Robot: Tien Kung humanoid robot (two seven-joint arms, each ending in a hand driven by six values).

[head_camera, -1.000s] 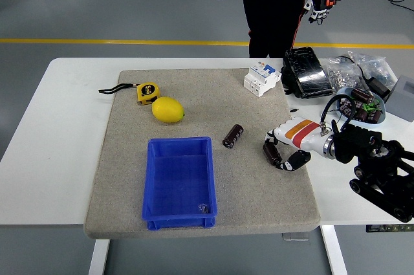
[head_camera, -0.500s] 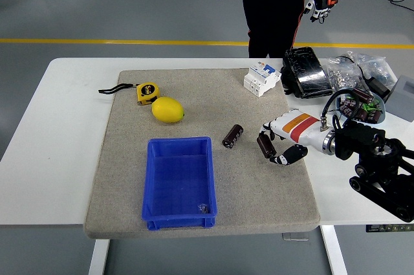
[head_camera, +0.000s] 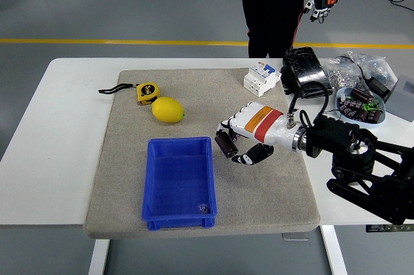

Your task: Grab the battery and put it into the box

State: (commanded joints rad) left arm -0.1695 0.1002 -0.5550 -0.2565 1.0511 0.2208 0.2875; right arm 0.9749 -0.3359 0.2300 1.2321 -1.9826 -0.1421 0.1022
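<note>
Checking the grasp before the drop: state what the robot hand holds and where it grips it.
The right robot hand holds a dark cylindrical battery, fingers wrapped around its side, just right of the blue box. Exact contact points are hidden.

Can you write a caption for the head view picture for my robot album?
Robot's right hand carries a battery toward the blue box.
</note>
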